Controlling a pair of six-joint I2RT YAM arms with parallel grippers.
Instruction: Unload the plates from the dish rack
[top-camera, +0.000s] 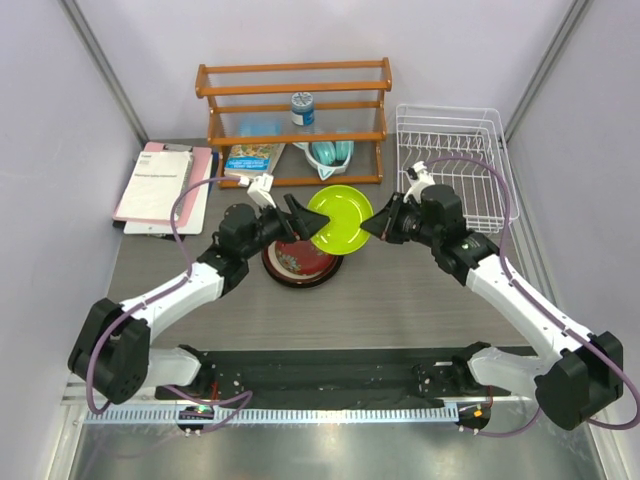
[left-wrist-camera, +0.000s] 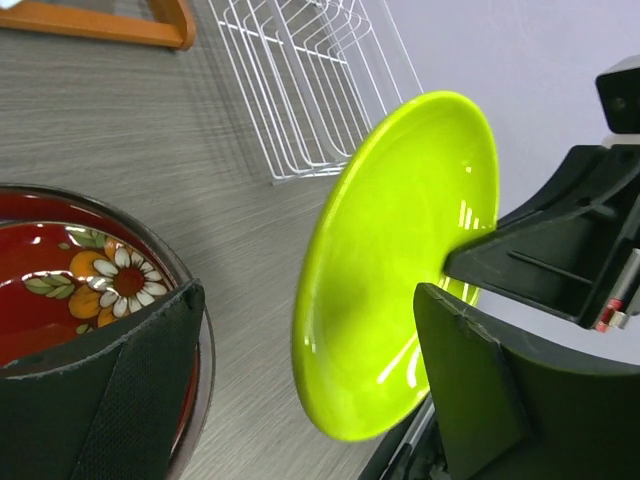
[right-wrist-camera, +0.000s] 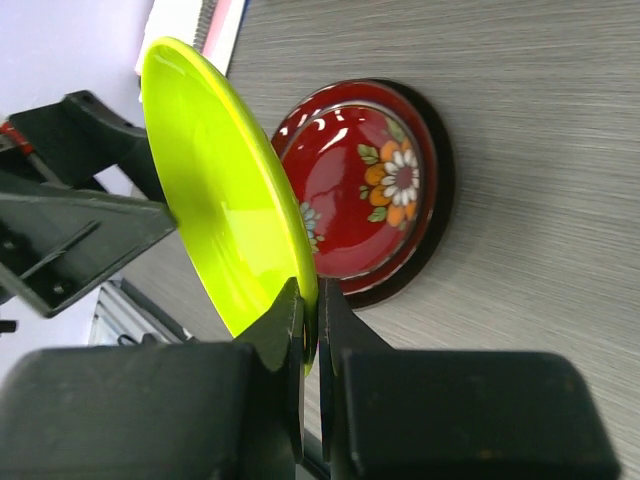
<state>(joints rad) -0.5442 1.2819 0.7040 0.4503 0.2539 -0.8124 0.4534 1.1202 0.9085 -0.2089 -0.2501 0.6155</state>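
The lime green plate (top-camera: 338, 215) hangs at the centre of the frame, tilted, with its hollow face up and toward the left arm. The right gripper (right-wrist-camera: 310, 300) is clamped on its rim. The left gripper (top-camera: 297, 219) stands wide around the opposite rim. The dish rack (top-camera: 455, 165) sits at upper right.

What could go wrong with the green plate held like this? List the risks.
1. The right pincer pinches the lime green plate only at its rim, with the plate on edge; it could pivot or slip.
2. The left pincer is open around the opposite edge; releasing before it closes would likely drop the plate onto the patterned red plate below.
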